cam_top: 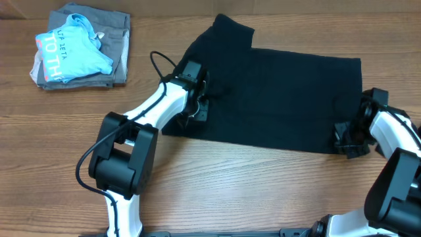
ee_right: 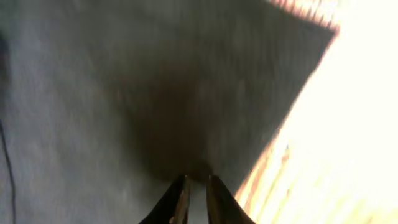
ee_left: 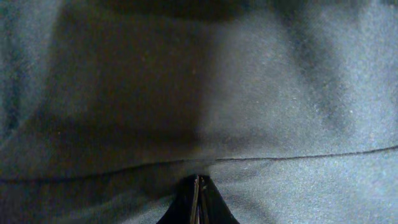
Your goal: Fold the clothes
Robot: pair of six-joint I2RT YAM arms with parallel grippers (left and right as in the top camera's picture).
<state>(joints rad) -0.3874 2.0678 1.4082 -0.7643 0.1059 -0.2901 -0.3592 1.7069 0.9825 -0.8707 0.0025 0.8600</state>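
The clothes are one black T-shirt (cam_top: 283,99) spread flat across the wooden table, a sleeve pointing to the far side. My left gripper (cam_top: 202,104) rests on its left edge. In the left wrist view the jaws (ee_left: 198,180) are pressed together on the dark fabric (ee_left: 249,93), just below a hem seam. My right gripper (cam_top: 345,139) sits at the shirt's near right corner. In the right wrist view its jaws (ee_right: 197,180) stand nearly together, with a strip of the fabric (ee_right: 124,93) between them.
A grey folded garment (cam_top: 115,49) with a light blue shirt (cam_top: 72,52) on top lies at the far left. Bare wooden table (cam_top: 263,184) runs along the front, and shows bright beside the shirt's edge (ee_right: 348,124). A black cable (cam_top: 161,60) loops off the left arm.
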